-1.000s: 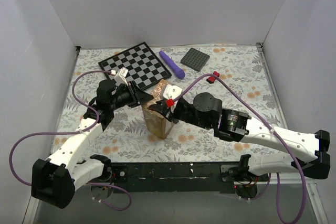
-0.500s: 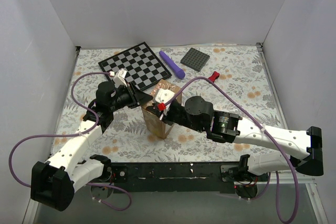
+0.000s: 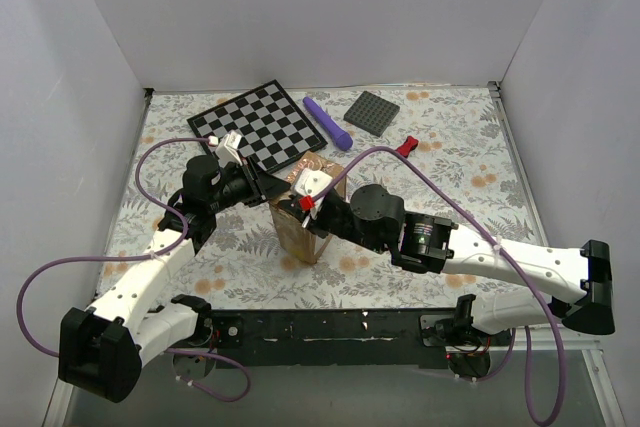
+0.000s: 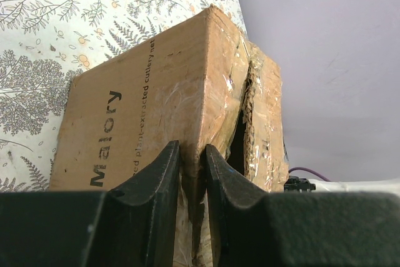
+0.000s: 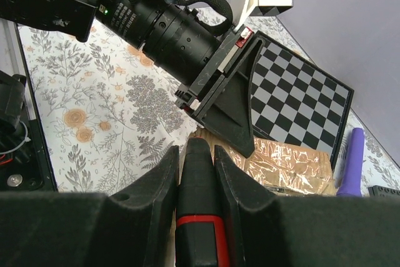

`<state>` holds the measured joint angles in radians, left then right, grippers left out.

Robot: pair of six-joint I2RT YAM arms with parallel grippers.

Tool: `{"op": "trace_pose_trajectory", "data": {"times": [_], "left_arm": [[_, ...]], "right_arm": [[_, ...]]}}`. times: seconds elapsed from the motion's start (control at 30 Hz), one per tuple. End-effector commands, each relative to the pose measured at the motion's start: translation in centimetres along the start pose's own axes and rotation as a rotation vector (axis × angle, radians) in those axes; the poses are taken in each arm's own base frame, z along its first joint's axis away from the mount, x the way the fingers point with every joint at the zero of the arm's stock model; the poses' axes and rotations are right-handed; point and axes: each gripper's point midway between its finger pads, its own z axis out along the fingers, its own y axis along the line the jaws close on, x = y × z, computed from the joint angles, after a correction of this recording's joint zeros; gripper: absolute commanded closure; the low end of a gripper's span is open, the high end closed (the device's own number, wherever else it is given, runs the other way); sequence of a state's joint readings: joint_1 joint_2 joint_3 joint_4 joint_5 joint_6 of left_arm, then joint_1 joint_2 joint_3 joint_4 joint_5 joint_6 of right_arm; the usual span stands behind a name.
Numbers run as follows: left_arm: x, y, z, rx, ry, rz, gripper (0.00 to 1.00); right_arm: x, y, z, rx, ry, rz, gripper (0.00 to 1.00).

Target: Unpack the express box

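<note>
**Both grippers on the box at mid-table**

In the top view the chessboard (image 3: 262,125) lies at the upper left of the flowered table (image 3: 455,162). Just below it, the left gripper (image 3: 275,192) reaches in from the lower left to the upper left side of the box (image 3: 303,237). The box stands upright at the centre of the frame.

In the left wrist view this gripper (image 4: 192,154) has its fingers (image 4: 164,179) drawn nearly together. They pinch the box (image 4: 156,98) along the edge between its printed side and its taped top. A dark split (image 4: 242,123) runs along the glossy top.

The right gripper (image 3: 300,209) comes in from the lower right and hangs over the box top. In its own view this gripper (image 5: 195,151) is clamped on a black tool (image 5: 197,179) with a red band. The tool's tip points at the near edge of the taped top (image 5: 284,167), close beside the left gripper's fingers (image 5: 228,101). Whether the tip touches the box cannot be told.

Further right, along the upper edge of the table, lie a purple stick (image 3: 328,122), a grey plate (image 3: 372,112) and a red clip (image 3: 406,146), all apart from the box.
</note>
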<state>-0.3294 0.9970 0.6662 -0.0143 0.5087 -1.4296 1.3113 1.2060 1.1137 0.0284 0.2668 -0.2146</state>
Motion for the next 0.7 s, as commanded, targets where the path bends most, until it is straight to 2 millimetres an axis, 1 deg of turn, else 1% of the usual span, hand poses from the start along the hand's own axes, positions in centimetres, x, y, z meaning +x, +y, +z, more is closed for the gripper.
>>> {"op": "trace_pose_trajectory", "data": {"times": [0.0, 0.17, 0.27, 0.43, 0.47, 0.5, 0.57, 0.6, 0.67], "left_arm": [[-0.1, -0.8, -0.5, 0.023, -0.008, 0.007, 1.00], [-0.1, -0.8, -0.5, 0.022, -0.009, 0.001, 1.00], [-0.3, -1.0, -0.5, 0.024, -0.013, 0.003, 1.00], [-0.7, -1.5, -0.6, 0.032, -0.024, 0.007, 1.00], [-0.7, -1.6, -0.6, 0.034, -0.023, 0.007, 1.00], [-0.8, -1.6, -0.6, 0.031, -0.027, 0.005, 1.00], [-1.0, -1.6, -0.6, 0.028, -0.034, 0.008, 1.00], [-1.1, -1.5, -0.6, 0.024, -0.035, 0.008, 1.00], [-1.4, -1.4, -0.6, 0.010, -0.049, 0.011, 1.00]], "right_arm": [[-1.7, -0.3, 0.3, 0.022, -0.065, 0.003, 0.99], [-1.4, -0.1, 0.3, 0.010, -0.053, 0.006, 0.99], [-0.9, 0.0, 0.3, 0.007, -0.032, 0.007, 0.99], [0.5, 0.0, 0.0, 0.013, 0.026, 0.009, 0.99], [0.4, -0.1, 0.0, 0.021, 0.026, 0.011, 0.99], [1.3, -0.1, -0.2, 0.017, 0.066, 0.006, 0.99], [1.8, -0.1, -0.4, 0.023, 0.095, 0.006, 0.99], [2.5, -0.1, -0.6, 0.019, 0.123, 0.002, 0.99], [2.8, -0.1, -0.9, 0.021, 0.140, 0.006, 0.99]]}}
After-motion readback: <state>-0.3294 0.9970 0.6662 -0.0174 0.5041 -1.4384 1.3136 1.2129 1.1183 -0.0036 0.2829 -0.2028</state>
